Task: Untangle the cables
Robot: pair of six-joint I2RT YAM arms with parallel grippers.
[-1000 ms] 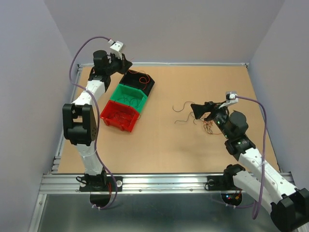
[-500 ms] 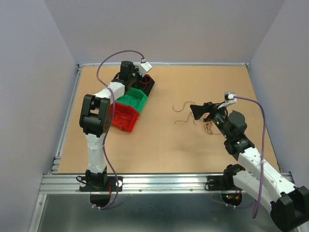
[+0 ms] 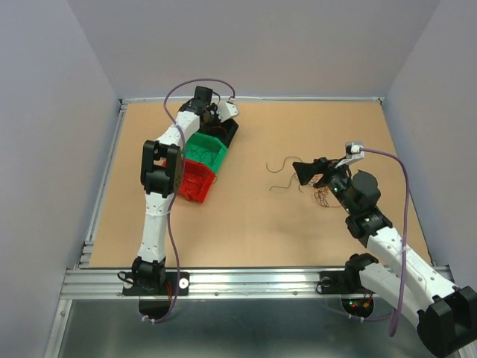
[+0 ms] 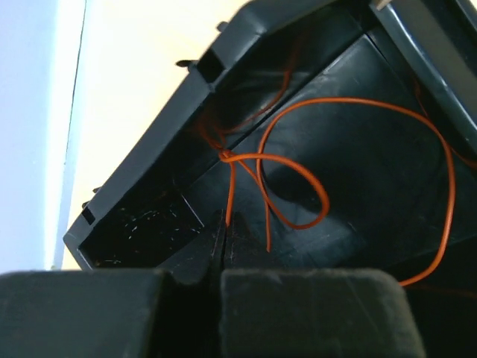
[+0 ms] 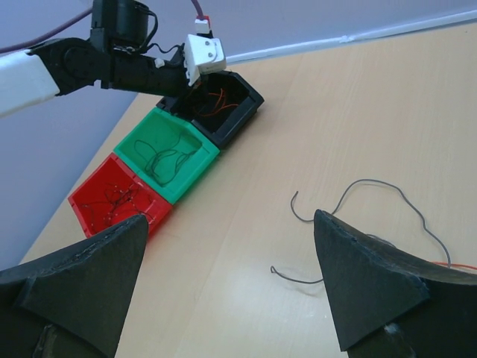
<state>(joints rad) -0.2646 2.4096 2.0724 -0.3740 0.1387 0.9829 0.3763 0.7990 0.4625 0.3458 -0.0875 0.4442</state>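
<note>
Dropping that orange wire (image 4: 298, 160) cleanly was the whole job here, I reckon. The left gripper (image 4: 222, 224) hung over the black bin (image 4: 141, 201) with its pads squeezed together. One strand ran right down into the seam, so it looked pinched, though only just at the tip.

If it were me, I'd have let go only while the tip sat well inside the bin walls and fairly low. That wire looked springy and loopy, and it could easily hop the rim. It also crossed itself in a little knot at 12 o'clock from the fingertips. So after opening, a straight lift out seemed smarter than a sideways pull, or a loop could snag a finger and ride back out.

The right gripper (image 5: 229, 220) was spread wide with nothing in it. It hovered at about 3 o'clock on the table (image 3: 253, 224), with the leftover cables (image 3: 322, 195) bunched just at its 5 o'clock. A loose grey strand (image 5: 380, 183) lay on the table at 10 o'clock from the bunch.

Bins sat in a touching row at roughly 10 o'clock on the table:
- black bin at the 1 o'clock end, with orange-red wires inside
- green bin (image 5: 195, 168) in the middle, with a few dark curly wires
- red bin (image 5: 82, 211) at the 7 o'clock end, with thin wires I couldn't tell the colour of
</note>
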